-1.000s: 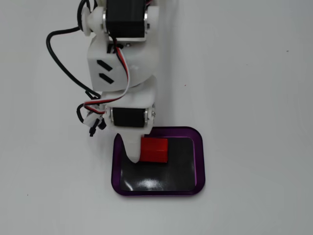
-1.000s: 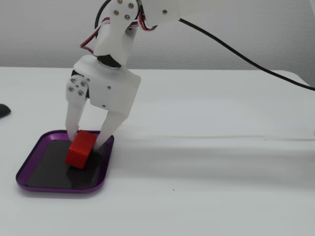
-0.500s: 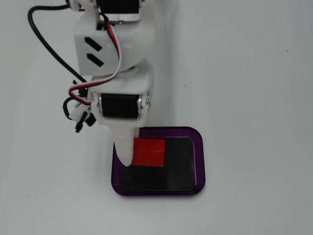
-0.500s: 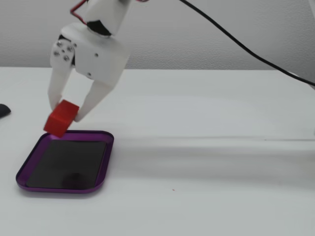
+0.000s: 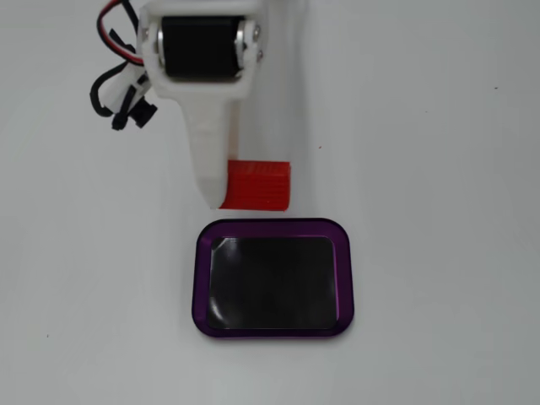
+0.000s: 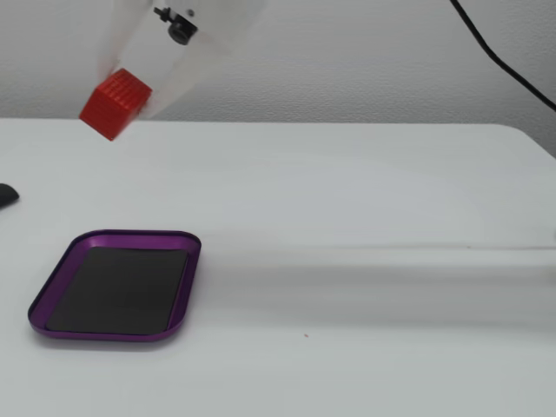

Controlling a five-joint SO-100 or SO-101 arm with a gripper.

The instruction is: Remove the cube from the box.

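The red cube [image 5: 260,184] is clamped in my white gripper [image 5: 240,192], which is shut on it. In a fixed view from the side the cube [image 6: 115,104] hangs tilted, well above the white table, with the gripper [image 6: 132,97] reaching down from the top edge. The box [image 5: 274,227] is a purple-rimmed tray with a glossy black floor, and nothing lies in it. From above, the cube is just beyond the box's far rim. From the side, the box [image 6: 130,236] lies flat at the lower left, below the cube.
Red and black wires [image 5: 118,89] hang beside the wrist motor. A black cable [image 6: 497,54] runs down the wall at the upper right. A small dark object [image 6: 5,195] pokes in at the left edge. The table's far edge meets the wall.
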